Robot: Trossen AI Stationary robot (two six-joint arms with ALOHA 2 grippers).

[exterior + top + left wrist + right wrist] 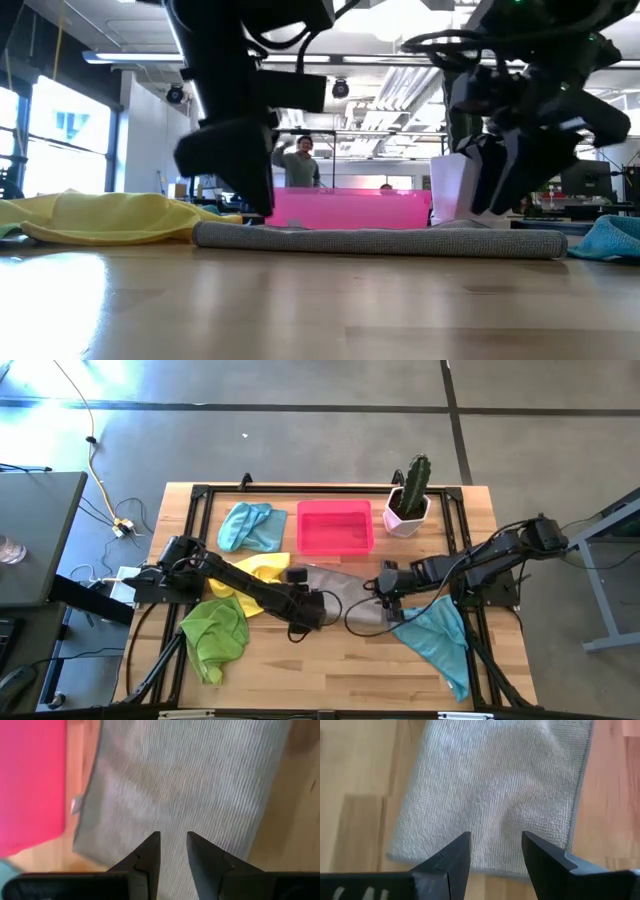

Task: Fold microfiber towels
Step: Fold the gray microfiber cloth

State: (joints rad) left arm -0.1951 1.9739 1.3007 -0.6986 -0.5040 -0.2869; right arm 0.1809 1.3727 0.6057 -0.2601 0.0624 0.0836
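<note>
- Grey towel (pixel 345 588): lies flat on the table (pixel 330 670) at mid-table, just at 6 o'clock of the pink tray (pixel 335 526). In the low view it reads as a thin, level slab (pixel 380 240) whose long axis runs 9 o'clock to 3 o'clock across the table.
- Left gripper (pixel 325 607): at the towel's 9 o'clock end, low over the cloth. In the left wrist view its fingers (pixel 150 851) stand a little apart with bare grey weave between them, clamped on nothing.
- Right gripper (pixel 388 597): at the towel's 3 o'clock end. In the right wrist view its fingers (pixel 455 852) stand wider apart, straddling the near hem and gripping nothing.
- Key relation: the two grippers face each other along the towel's long axis, one at each short end, about equally near. A fold would likely call for each to pinch its own end and carry it across.
- Risk, as a judgement: the cloth is thin and flat, so a pinch may slip off the hem.
- Other towels: yellow towel (pixel 255 572) at the left arm's elbow; green towel (pixel 215 632) at 7 o'clock; one blue towel (pixel 250 525) at 9 o'clock of the tray; another blue towel (pixel 440 635) at 5 o'clock, under the right arm.
- Also present: potted cactus (pixel 411 495) at 3 o'clock of the tray.
</note>
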